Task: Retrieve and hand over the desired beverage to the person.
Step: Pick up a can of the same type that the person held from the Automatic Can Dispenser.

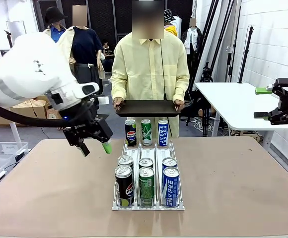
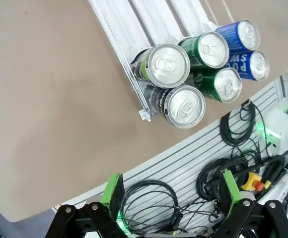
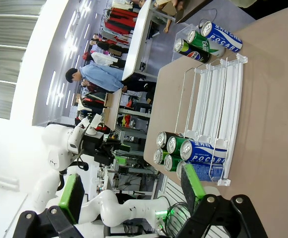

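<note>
Right gripper [image 3: 131,191]: its two fingers stand wide apart with nothing between them.
Pads [image 3: 72,197]: bright green.
Table [image 3: 273,74]: brown and flat, seen tipped on its side.
Rack [image 3: 211,94]: white wire, three long lanes, lying on the table.
Near cans [image 3: 183,151]: six at the rack's close end, dark, green and blue, two of each.
Far cans [image 3: 203,39]: three at the rack's other end, one dark, one green, one blue.
Left arm [image 3: 64,144]: white, off to the side, past the table's edge.

Person [image 1: 149,64] in pale-yellow, black tray [image 1: 146,108], tan table [image 1: 233,188], cans [image 1: 146,184] — black, green, blue
</note>
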`<action>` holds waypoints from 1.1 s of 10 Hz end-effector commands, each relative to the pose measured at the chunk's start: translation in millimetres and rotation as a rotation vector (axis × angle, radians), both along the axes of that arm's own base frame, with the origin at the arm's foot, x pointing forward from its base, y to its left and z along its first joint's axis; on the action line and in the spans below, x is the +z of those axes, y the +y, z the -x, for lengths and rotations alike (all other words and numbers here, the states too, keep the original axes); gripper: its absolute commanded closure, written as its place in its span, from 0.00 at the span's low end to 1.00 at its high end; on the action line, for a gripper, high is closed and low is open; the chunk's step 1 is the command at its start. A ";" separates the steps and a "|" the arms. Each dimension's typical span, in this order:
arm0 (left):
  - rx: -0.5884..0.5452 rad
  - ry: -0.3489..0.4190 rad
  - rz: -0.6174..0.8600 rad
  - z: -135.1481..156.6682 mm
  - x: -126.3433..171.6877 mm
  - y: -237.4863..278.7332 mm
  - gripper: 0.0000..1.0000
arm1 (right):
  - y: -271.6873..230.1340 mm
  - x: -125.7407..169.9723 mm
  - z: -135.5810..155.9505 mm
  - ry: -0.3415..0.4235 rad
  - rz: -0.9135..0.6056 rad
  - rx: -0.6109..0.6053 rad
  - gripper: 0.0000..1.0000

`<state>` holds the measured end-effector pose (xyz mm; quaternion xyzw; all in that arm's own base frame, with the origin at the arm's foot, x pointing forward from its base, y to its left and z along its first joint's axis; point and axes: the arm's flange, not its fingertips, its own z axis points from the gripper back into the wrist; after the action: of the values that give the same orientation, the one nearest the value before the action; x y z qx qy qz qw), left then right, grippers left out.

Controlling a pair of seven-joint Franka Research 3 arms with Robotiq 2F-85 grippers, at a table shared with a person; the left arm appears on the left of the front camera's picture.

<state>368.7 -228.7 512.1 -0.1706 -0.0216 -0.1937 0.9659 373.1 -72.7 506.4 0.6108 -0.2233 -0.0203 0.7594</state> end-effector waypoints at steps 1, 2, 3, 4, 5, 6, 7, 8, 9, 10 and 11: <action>0.043 -0.039 -0.079 -5.6 1.1 -21.3 0.00 | -0.2 1.8 -0.5 -0.011 -0.013 0.005 0.00; 0.066 -0.080 -0.105 -1.0 0.9 -30.9 0.00 | -0.2 1.8 -0.5 -0.011 -0.013 0.005 0.00; 0.091 -0.109 -0.135 1.5 -2.3 -42.1 0.00 | -0.2 1.8 -0.5 -0.011 -0.013 0.005 0.00; 0.112 -0.147 -0.169 0.9 -6.9 -52.5 0.00 | -0.2 1.8 -0.5 -0.011 -0.013 0.005 0.00; 0.122 -0.168 -0.201 2.0 -13.7 -63.0 0.00 | -0.2 1.8 -0.5 -0.011 -0.013 0.005 0.00; 0.134 -0.185 -0.226 2.7 -20.2 -69.9 0.00 | -0.2 1.8 -0.5 -0.011 -0.013 0.005 0.00; 0.134 -0.187 -0.249 4.3 -27.6 -74.7 0.00 | -0.2 1.8 -0.5 -0.011 -0.013 0.005 0.00; 0.137 -0.179 -0.264 5.1 -33.3 -78.2 0.00 | -0.2 1.8 -0.5 -0.011 -0.013 0.005 0.00; 0.140 -0.169 -0.276 6.2 -39.5 -80.8 0.00 | -0.2 1.8 -0.5 -0.011 -0.013 0.005 0.00; 0.140 -0.160 -0.286 6.3 -44.7 -83.2 0.00 | -0.2 1.8 -0.5 -0.011 -0.013 0.005 0.00; 0.133 -0.153 -0.282 6.6 -47.5 -85.9 0.00 | -0.2 1.8 -0.5 -0.011 -0.013 0.005 0.00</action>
<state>362.4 -308.0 464.4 -0.0225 -0.0751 -0.1514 0.9854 373.0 -73.2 506.3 0.6106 -0.2236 -0.0208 0.7594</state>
